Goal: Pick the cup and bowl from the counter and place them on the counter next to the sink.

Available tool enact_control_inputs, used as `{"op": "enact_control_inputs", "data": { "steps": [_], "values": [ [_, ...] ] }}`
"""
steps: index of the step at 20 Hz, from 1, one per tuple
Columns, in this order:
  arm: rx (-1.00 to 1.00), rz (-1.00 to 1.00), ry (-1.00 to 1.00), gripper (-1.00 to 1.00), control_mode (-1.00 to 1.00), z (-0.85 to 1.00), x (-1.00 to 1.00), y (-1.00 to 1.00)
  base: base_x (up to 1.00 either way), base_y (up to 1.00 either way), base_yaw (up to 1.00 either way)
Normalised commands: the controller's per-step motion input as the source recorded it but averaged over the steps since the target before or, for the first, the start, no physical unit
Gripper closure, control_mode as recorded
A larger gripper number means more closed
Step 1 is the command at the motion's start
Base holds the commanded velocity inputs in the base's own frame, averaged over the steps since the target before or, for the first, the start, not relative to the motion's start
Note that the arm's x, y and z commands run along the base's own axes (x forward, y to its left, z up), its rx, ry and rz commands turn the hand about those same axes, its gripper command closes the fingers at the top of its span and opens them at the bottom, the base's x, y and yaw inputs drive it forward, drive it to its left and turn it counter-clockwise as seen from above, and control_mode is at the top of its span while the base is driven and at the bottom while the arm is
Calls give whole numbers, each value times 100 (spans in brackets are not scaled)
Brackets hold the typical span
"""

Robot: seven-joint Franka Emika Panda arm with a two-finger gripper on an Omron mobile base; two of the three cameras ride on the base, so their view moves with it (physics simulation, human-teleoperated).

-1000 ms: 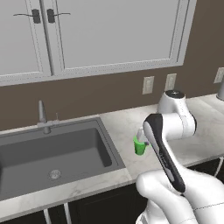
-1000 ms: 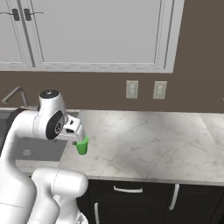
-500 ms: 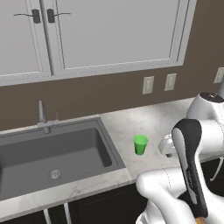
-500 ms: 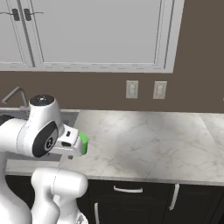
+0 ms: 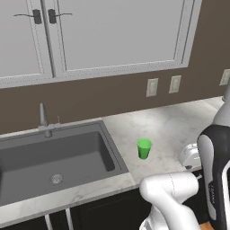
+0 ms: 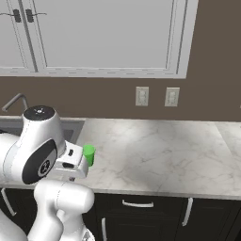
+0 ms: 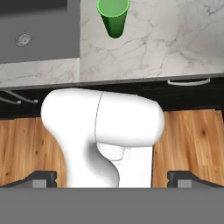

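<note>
So the green cup (image 5: 144, 148) is standing upright on the white marble worktop (image 5: 170, 130), just to the right of the sink (image 5: 54, 157) and near the front edge. It's close to the basin's right rim but not touching it, with a strip of marble between them. Nothing is holding it or touching it.

From the right base view the same cup (image 6: 88, 155) peeks out just beside the arm's big white joint, which covers its lower left side. The worktop (image 6: 160, 150) stretches off to the right from there, with two wall outlets (image 6: 142, 96) on the brown backsplash above it and white cabinet doors (image 6: 103, 33) higher up.

The hand view looks down from above: the cup (image 7: 113, 17) sits near the top of the picture on the marble, and the sink (image 7: 39, 30) with its round drain (image 7: 23, 39) is off to the left of it. Below that you get the dark cabinet fronts and a wood floor (image 7: 192, 140).

The end effector (image 7: 112, 178) is released, with the two dark finger tips (image 7: 43, 178) spread wide at the bottom corners of the hand view and nothing between them. It sits well away from the cup.

The faucet (image 5: 43, 119) stands at the back of the sink.
</note>
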Motion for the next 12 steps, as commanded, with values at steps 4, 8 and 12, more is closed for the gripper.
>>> {"op": "enact_control_inputs", "data": {
  "steps": [4, 8, 12],
  "values": [
    [0, 0, 0, -100, -100, 0, 0, 0, 0, 0, 0],
    [0, 0, 0, -100, -100, 0, 0, 0, 0, 0, 0],
    [0, 0, 0, -100, -100, 0, 0, 0, 0, 0, 0]
  ]
}}
